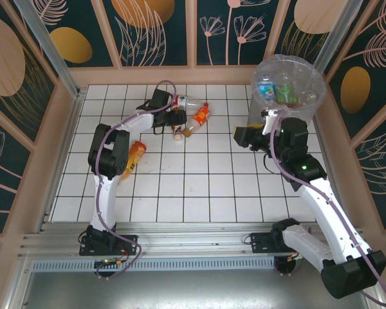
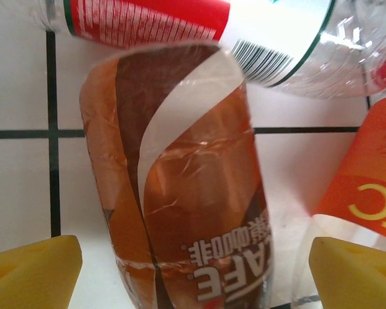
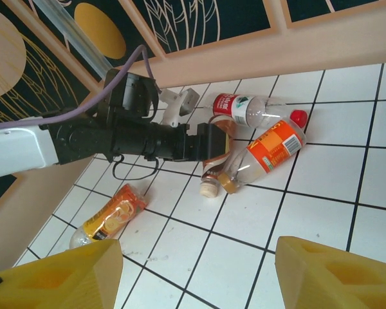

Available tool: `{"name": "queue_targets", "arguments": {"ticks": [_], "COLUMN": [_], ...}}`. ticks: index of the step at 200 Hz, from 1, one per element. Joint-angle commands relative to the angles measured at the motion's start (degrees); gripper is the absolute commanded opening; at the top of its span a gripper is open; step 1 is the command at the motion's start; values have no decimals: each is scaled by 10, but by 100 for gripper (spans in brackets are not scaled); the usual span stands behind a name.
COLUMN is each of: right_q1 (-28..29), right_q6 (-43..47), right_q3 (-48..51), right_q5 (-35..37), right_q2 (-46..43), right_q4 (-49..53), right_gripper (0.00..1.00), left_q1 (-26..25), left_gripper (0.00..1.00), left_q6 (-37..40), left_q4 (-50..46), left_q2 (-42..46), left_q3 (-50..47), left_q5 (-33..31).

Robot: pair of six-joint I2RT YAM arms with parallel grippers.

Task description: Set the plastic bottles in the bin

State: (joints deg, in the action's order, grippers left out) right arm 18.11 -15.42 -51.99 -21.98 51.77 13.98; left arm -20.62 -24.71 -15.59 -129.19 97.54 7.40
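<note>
Now the left end effector (image 2: 194, 275) was spread, a brown coffee bottle (image 2: 180, 174) lying between its jaws untouched; the right end effector (image 3: 196, 277) gaped empty.

White tiled table (image 1: 199, 187), dark grout, edged by pale wooden frame (image 1: 116, 76). Dark teal wall panels (image 1: 212, 38) printed with leaf and flower motifs.

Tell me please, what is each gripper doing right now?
Left gripper: open, fingers either side of the brown bottle, not gripping.
Right gripper: open, empty.
</note>
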Motion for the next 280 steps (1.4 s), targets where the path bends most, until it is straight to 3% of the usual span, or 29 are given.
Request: {"name": "queue_targets", "arguments": {"ticks": [1,62,119,153,195,225,280], "right_q1": [4,5,5,5,7,11,27], "right_q6": [-8,-29,-55,-82,-140,-182,-196], "right_q3": [6,24,60,78,75,49,3], "right_q5": [10,26,44,19,-30,-58,-84], "right_q2": [-9,-8,28,54,117,170,220], "right_q4": [-5,-13,-35,-91,-164,-199,-221], "right_gripper": [65,65,65,65,68,71,80], "left_q1": [3,4,4,4,-8,-48,-132], "left_gripper": [89,75,51,51,52,52,53], "left_q6": [6,10,5,-11,-28,-26,-6], "left_q4": [-21,5,70,117,192,282,342], "left_q2": [-20,-34,30,105,221,284,366], "left_q3": [18,13,-62,-145,-272,-359,-415], "left_q5": [2,20,44,61,131,241,293]}}
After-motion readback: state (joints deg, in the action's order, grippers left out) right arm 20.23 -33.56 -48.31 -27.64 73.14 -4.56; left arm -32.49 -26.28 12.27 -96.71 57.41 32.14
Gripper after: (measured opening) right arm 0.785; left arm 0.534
